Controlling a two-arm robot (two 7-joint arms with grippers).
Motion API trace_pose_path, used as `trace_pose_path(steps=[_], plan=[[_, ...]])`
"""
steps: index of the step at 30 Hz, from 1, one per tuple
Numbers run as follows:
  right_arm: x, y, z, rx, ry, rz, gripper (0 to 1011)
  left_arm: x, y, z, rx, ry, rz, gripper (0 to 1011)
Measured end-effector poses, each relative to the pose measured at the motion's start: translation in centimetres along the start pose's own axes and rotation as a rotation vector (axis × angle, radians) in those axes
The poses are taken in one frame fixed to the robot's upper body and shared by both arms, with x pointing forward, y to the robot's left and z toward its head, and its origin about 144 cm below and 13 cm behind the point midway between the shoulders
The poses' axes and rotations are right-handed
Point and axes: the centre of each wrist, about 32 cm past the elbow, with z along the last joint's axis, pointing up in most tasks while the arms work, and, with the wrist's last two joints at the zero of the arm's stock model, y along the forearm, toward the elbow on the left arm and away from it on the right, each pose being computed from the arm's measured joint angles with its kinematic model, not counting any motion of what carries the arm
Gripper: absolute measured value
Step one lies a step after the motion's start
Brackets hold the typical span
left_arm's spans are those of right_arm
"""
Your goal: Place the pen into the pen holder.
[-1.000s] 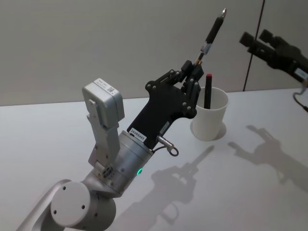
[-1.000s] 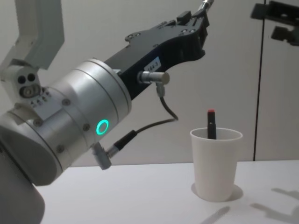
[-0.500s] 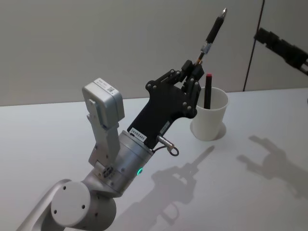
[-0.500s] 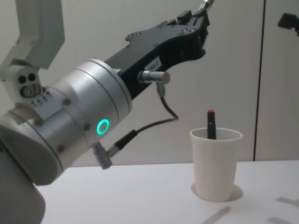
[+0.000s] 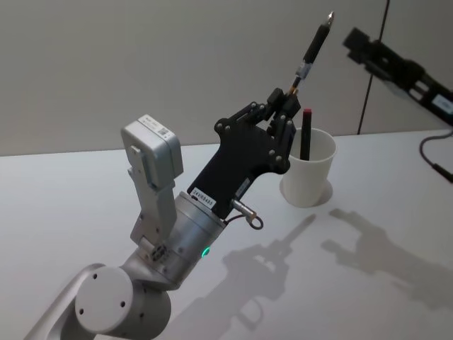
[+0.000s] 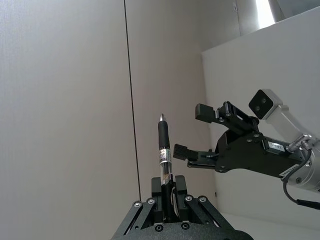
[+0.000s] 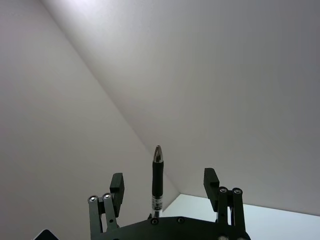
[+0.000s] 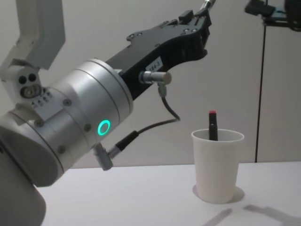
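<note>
My left gripper (image 5: 285, 105) is shut on the lower end of a black pen (image 5: 313, 44), holding it point up and tilted above and left of the pen holder (image 5: 309, 172), a white paper cup. A red-capped pen (image 5: 306, 133) stands inside the cup. My right gripper (image 5: 359, 51) hangs open in the air to the right of the held pen's tip, not touching it. In the right wrist view the pen (image 7: 157, 175) lines up between the open fingers (image 7: 117, 183). In the left wrist view the right gripper (image 6: 192, 131) faces the pen (image 6: 163, 145) from close by.
The white table (image 5: 85, 184) stretches around the cup, with arm shadows on its right side. A grey wall with a dark vertical seam (image 5: 374, 71) stands behind. The left arm's silver wrist (image 8: 80, 122) looms large in the chest view.
The right gripper swung out to the right and has come back left and higher, close beside the pen's tip. The left gripper and pen have not moved.
</note>
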Motion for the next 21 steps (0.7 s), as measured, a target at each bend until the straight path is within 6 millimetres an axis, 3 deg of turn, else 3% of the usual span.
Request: trace_pose_path(steps=[21], plan=[[0.1, 2.9, -2.0, -0.02, 0.024, 0.048, 1001, 0.0, 0.0, 0.0, 0.0, 0.0, 0.0, 156]])
